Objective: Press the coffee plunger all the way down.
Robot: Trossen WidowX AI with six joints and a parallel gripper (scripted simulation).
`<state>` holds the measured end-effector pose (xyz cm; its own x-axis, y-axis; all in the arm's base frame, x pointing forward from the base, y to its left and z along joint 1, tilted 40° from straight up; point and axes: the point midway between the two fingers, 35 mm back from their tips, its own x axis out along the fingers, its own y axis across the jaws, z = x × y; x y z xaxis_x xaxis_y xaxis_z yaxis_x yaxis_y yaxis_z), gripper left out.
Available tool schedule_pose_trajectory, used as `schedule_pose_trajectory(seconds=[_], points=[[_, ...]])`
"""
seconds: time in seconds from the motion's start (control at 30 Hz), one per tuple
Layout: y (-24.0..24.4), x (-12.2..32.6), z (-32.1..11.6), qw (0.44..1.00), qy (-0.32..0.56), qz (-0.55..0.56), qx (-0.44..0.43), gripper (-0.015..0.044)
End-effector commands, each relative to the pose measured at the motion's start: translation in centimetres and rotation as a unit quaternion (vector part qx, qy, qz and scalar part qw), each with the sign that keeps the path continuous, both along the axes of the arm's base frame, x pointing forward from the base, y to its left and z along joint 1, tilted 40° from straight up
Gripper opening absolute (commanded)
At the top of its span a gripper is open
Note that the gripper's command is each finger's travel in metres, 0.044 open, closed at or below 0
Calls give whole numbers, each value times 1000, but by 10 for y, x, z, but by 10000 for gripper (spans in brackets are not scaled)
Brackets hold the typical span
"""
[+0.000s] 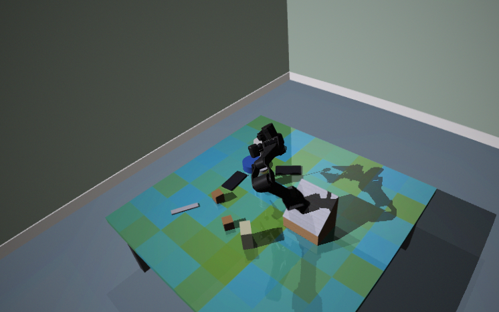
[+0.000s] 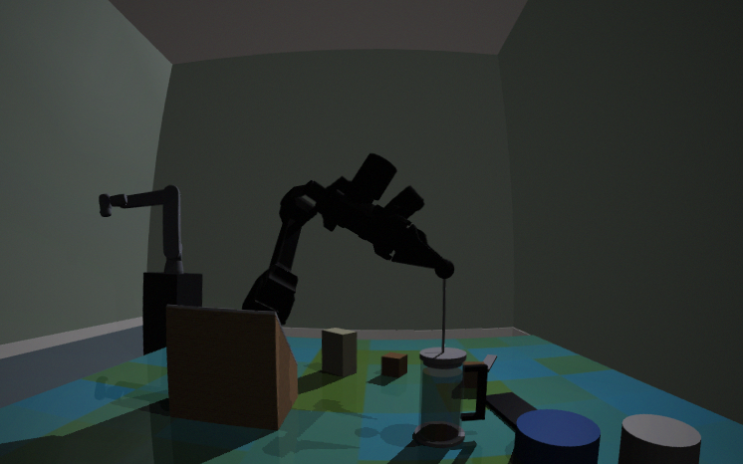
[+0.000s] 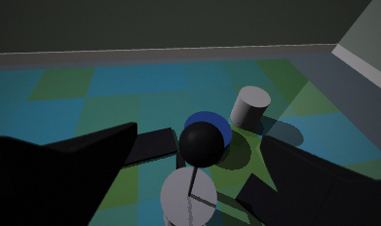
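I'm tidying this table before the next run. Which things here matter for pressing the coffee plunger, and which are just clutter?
Needed:
- coffee press
- plunger knob on its raised rod
- gripper, jaws open around the knob
- brown wedge block, with the arm mounted on it

Just lying about:
- blue cylinder
- grey cylinder
- small brown cubes
- beige block
- flat black slabs
- grey bar

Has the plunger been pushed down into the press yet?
No: in the exterior view the plunger's rod rises high above the lid, with the knob at the open gripper.
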<state>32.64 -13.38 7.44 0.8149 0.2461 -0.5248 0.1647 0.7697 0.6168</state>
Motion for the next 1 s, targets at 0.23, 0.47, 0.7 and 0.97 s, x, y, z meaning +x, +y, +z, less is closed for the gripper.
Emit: schedule_pose_trajectory(seconds=[0.23,0.47,0.7,0.97], points=[[-1,1,-2,1000,2,-4,1,177],[-1,1,-2,1000,2,-4,1,127],[0,1,-4,1000,3,-4,1,127],[6,3,-14,1000,3,-4,1,127]])
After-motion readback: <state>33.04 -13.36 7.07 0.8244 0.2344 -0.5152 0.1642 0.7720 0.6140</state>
